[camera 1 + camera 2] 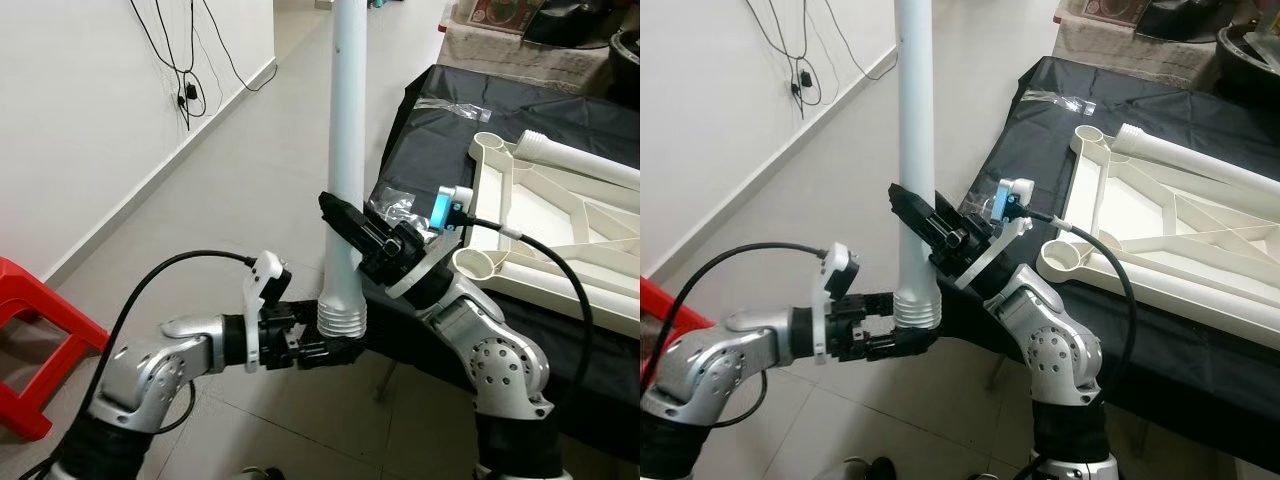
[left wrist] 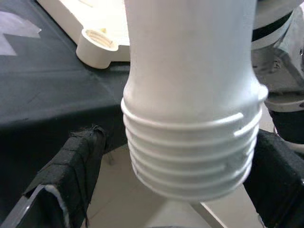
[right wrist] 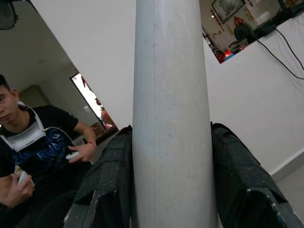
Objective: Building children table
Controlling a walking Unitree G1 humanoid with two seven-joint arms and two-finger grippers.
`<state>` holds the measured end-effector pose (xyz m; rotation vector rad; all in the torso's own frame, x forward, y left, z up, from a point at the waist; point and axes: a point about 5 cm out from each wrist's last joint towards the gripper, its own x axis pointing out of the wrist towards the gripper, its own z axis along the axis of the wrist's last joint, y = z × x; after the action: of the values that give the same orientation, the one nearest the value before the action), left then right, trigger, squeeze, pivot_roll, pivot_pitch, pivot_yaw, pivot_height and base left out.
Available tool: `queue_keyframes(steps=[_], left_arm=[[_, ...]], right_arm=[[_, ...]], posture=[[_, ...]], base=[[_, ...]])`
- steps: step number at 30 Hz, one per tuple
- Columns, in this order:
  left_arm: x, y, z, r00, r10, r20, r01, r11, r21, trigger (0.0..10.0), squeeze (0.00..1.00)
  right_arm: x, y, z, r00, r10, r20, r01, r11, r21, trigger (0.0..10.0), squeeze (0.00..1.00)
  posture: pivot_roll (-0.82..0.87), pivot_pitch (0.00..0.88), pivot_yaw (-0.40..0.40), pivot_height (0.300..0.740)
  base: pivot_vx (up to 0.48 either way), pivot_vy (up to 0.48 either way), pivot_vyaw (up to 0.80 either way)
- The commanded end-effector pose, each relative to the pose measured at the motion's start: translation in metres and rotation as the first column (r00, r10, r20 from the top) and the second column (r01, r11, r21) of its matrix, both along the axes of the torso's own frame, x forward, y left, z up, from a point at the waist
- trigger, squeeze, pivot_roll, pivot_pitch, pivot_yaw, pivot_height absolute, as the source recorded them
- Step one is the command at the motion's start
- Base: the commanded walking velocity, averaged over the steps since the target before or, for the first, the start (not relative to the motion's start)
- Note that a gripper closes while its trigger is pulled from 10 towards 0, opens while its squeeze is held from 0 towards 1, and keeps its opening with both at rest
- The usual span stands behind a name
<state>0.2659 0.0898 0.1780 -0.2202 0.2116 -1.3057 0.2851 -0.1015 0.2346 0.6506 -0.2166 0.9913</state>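
One white leg (image 1: 349, 140) was held upright over the floor, just beside the black-draped tabletop (image 1: 440, 130). The right gripper (image 1: 345, 228) had its fingers pinching the shaft on both sides; the left gripper (image 1: 335, 350) was open at the threaded lower end, its fingers (image 2: 78, 166) not yet closed on the threads. The upturned table frame (image 1: 560, 240) lay on the tabletop with a second leg (image 1: 580, 155) lying on it. Two empty round sockets (image 1: 480, 263) were visible, so by appearance no leg was yet screwed in; most assembly remained. Counted: two legs, one frame, one red stool (image 1: 40, 340), one seated person (image 3: 33, 147).
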Motion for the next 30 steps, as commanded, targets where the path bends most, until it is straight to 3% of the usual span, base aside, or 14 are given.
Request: queue_keyframes(steps=[1, 10, 11, 25, 27, 28, 29, 30], left_arm=[[0.001, -0.002, -0.001, 1.0, 0.004, -0.006, -0.004, 1.0, -0.008, 10.0, 0.0], [0.0, -0.01, 0.0, 1.0, -0.008, -0.011, 0.008, 0.999, -0.042, 10.0, 0.0], [0.0, -0.011, 0.001, 1.0, -0.012, -0.017, 0.011, 0.998, -0.059, 0.0, 0.0], [0.005, -0.007, 0.0, 0.999, 0.04, 0.013, -0.039, 0.998, -0.059, 0.0, 0.0], [0.009, -0.006, -0.003, 0.995, 0.09, 0.033, -0.09, 0.996, -0.019, 0.0, 0.0], [0.012, -0.005, -0.006, 0.991, 0.126, 0.054, -0.127, 0.992, 0.015, 10.0, 0.0], [0.012, -0.005, -0.006, 0.991, 0.126, 0.054, -0.127, 0.992, 0.015, 10.0, 0.0], [0.017, -0.003, -0.009, 0.983, 0.166, 0.083, -0.171, 0.984, 0.056, 10.0, 0.0]], right_arm=[[-0.007, 0.004, 0.001, 0.999, 0.04, 0.015, -0.04, 0.999, 0.01, 0.0, 0.0], [-0.012, 0.008, -0.002, 0.998, 0.061, 0.008, -0.061, 0.998, 0.015, 0.0, 0.0], [-0.013, 0.01, -0.002, 0.998, 0.068, 0.006, -0.068, 0.998, 0.016, 0.0, 0.0], [-0.014, 0.01, 0.0, 0.998, 0.056, 0.012, -0.057, 0.998, 0.022, 0.0, 0.0], [-0.013, 0.009, 0.0, 0.999, 0.044, 0.012, -0.044, 0.999, 0.013, 0.0, 0.0], [-0.01, 0.008, 0.0, 1.0, 0.01, 0.004, -0.01, 1.0, -0.004, 0.0, 0.0], [-0.01, 0.008, 0.0, 1.0, 0.01, 0.004, -0.01, 1.0, -0.004, 0.0, 0.0], [-0.007, 0.006, -0.001, 1.0, -0.017, -0.004, 0.017, 1.0, -0.024, 8.0, 0.0]], posture=[[0.09, 0.125, -0.039, 0.74], [0.09, 0.124, -0.04, 0.74], [0.09, 0.124, -0.04, 0.74], [0.08, 0.122, -0.035, 0.74], [0.08, 0.122, -0.036, 0.74], [0.08, 0.117, -0.037, 0.74], [0.08, 0.117, -0.037, 0.74], [0.08, 0.114, -0.036, 0.74]], base=[[0.0, 0.0, 0.0], [0.0, 0.0, 0.0], [0.0, 0.0, 0.0], [0.0, 0.0, 0.0], [0.0, 0.0, 0.0], [0.0, 0.0, 0.0], [0.0, 0.0, 0.0], [0.0, 0.0, 0.0]])
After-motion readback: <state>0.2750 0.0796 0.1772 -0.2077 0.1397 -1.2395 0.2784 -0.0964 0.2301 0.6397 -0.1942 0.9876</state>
